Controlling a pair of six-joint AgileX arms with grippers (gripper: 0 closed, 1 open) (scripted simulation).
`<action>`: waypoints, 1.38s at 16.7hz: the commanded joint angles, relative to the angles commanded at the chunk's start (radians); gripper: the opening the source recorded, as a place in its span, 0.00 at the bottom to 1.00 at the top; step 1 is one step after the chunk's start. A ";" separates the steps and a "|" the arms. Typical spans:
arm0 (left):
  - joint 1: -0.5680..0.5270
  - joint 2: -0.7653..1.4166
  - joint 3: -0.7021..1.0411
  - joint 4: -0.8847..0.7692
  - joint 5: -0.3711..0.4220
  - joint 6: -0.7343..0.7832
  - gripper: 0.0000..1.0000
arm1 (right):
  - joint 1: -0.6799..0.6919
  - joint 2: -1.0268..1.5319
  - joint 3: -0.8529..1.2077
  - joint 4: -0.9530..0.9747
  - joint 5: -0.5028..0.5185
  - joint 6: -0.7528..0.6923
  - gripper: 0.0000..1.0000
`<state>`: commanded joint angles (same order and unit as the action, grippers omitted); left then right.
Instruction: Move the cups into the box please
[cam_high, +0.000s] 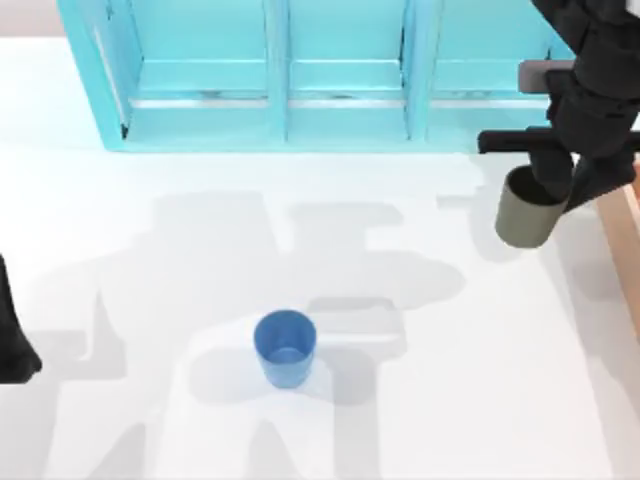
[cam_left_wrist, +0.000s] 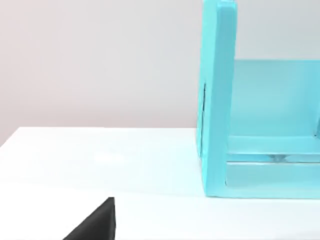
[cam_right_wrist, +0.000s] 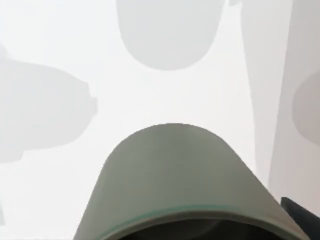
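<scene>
The dark olive-grey cup (cam_high: 527, 209) hangs above the table at the right, with my right gripper (cam_high: 553, 183) shut on its rim. The right wrist view shows this cup (cam_right_wrist: 175, 175) from close up, its shadow on the white table below. Just to its right in the top view, a strip of the tan box (cam_high: 624, 235) runs along the edge. The blue cup (cam_high: 285, 346) stands upright and alone on the table, low in the middle. My left arm (cam_high: 12, 340) is parked at the table's left edge.
A large light-blue shelf unit (cam_high: 290, 70) with three compartments stands along the back of the table, and its end wall (cam_left_wrist: 217, 100) also appears in the left wrist view. White table (cam_high: 150, 260) lies between the blue cup and the shelf.
</scene>
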<state>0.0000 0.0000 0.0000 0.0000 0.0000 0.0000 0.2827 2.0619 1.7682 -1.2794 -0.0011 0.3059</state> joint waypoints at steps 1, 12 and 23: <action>0.000 0.000 0.000 0.000 0.000 0.000 1.00 | -0.023 -0.021 0.008 -0.028 0.000 -0.026 0.00; 0.000 0.000 0.000 0.000 0.000 0.000 1.00 | -0.192 -0.155 -0.088 -0.051 0.001 -0.193 0.00; 0.000 0.000 0.000 0.000 0.000 0.000 1.00 | -0.784 -0.635 -0.503 -0.041 0.003 -0.797 0.00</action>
<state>0.0000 0.0000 0.0000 0.0000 0.0000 0.0000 -0.5016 1.4269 1.2655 -1.3204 0.0018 -0.4911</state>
